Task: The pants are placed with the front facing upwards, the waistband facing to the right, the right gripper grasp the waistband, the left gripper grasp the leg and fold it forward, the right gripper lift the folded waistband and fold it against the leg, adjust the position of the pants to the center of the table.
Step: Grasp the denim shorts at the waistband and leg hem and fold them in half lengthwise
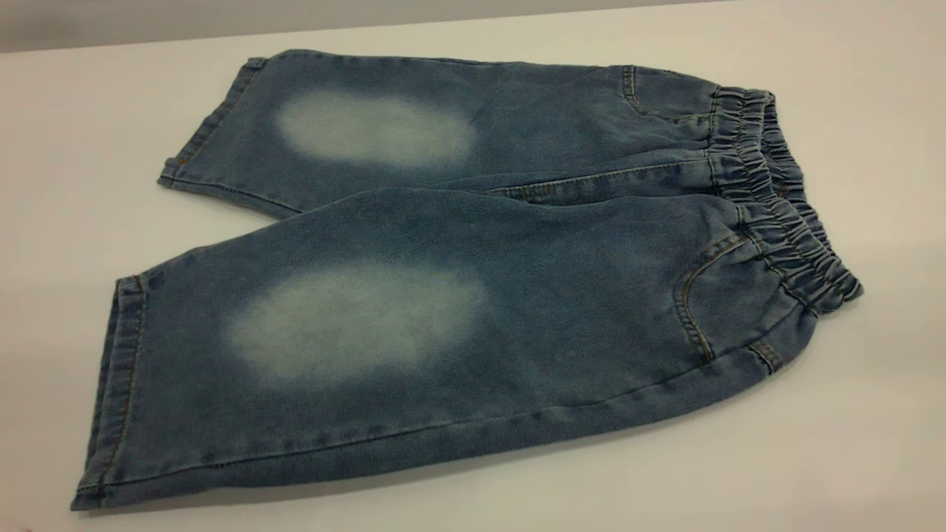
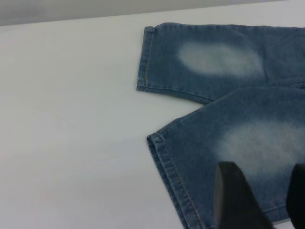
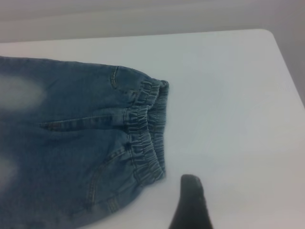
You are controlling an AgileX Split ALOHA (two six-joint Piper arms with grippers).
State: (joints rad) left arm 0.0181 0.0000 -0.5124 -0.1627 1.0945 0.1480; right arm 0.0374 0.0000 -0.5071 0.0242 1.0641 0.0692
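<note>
Nearest the exterior camera, the pants [image 1: 458, 295] lie flat on the table [image 1: 850, 458], long axis left to right, waistband [image 1: 783, 207] pointing right, hems left. Left gripper [image 2: 259, 200] hangs over the near leg, jaws wide. Right gripper [image 3: 190, 205] shows one finger beside the waistband; its gap cannot be told. Each should likely grip both layers at the near edge.
</note>
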